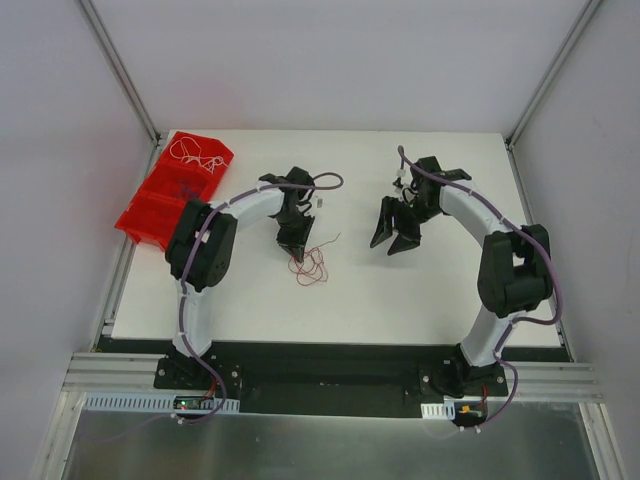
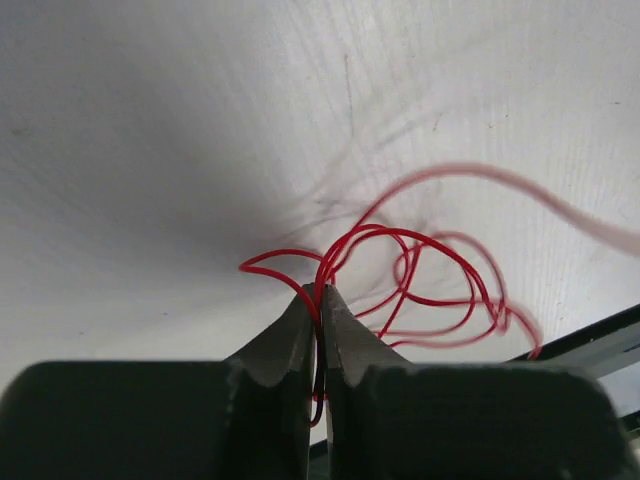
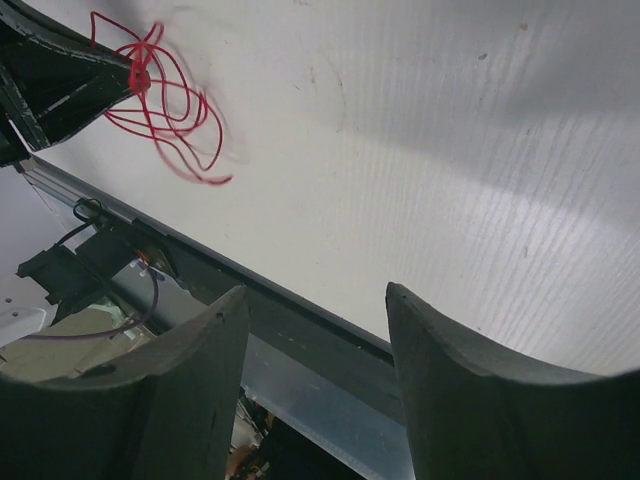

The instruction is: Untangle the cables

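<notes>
A tangle of thin red cables (image 1: 309, 265) lies in loops on the white table just below my left gripper (image 1: 294, 247). In the left wrist view the left gripper (image 2: 320, 292) is shut on a strand of the red cables (image 2: 420, 280), which curl out to the right of the tips. My right gripper (image 1: 395, 238) is open and empty, to the right of the tangle and apart from it. In the right wrist view the right gripper (image 3: 315, 295) has its jaws wide apart, and the red cables (image 3: 165, 105) show at the upper left beside the left gripper.
A red bin (image 1: 172, 190) sits at the table's far left corner, with pale thin wires (image 1: 195, 155) in its far compartment. A small grey piece (image 1: 322, 204) is fixed to the left arm's gripper. The table's dark front edge (image 3: 280, 300) runs well away from the right gripper.
</notes>
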